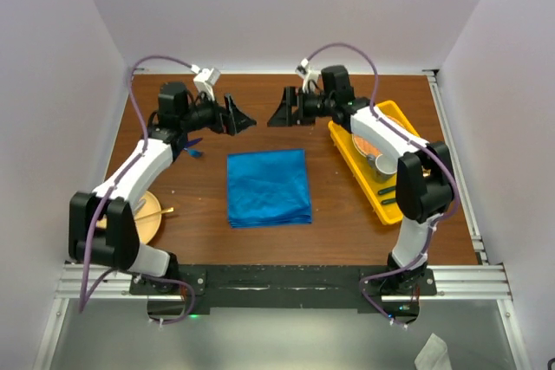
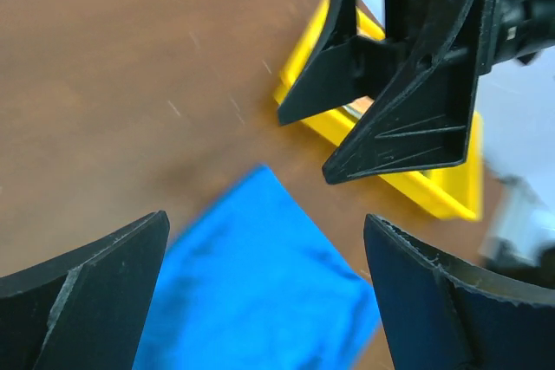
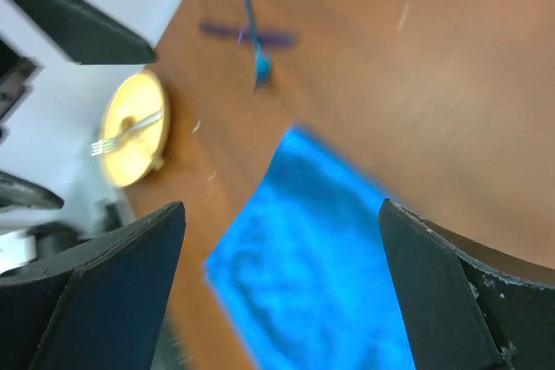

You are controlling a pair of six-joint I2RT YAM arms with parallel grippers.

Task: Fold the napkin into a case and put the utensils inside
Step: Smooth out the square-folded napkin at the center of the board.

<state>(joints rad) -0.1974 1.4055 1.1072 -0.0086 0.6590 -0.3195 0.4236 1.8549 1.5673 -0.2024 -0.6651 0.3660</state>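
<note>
**A:** While both arms reach over the far half of the brown wooden desk (image 1: 347, 240), is either one holding anything?

**B:** No. Starting at the left, a round tan plate (image 1: 154, 227) with a gold metal fork (image 1: 160, 212) on it sits by the left arm's base. Neither belongs to the job. Just beyond the plate, beside the left forearm, lie the thin blue and purple plastic utensils (image 3: 251, 36). They look crossed, as far as the blurred right wrist view shows.

**A:** And the left claw (image 1: 243, 116)?

**B:** It is spread wide and empty, held off the desk, and it points right at its partner.

**A:** Where is the cloth?

**B:** The bright blue, slightly shiny napkin (image 1: 268, 187) lies flat mid-desk as a folded, roughly square stack. It has no clear long axis, so I'd say it isn't yet a narrow case. It sits on the near side of both claws, below the gap between them.

**A:** Which arm is closer to it?

**B:** It's nearly even. The left claw hangs beyond its far-left corner. The right claw (image 1: 277, 110), equally wide and empty, hangs beyond its far-right corner. Either one would have to come down and nearward to reach the far edge.

**A:** And the utensils?

**B:** They are well to the left of the napkin, so the left arm is plainly nearer.

**A:** What is furthest right?

**B:** A long yellow plastic tray (image 1: 358, 176) lies under the right arm, holding dishes I can't make out.
</note>
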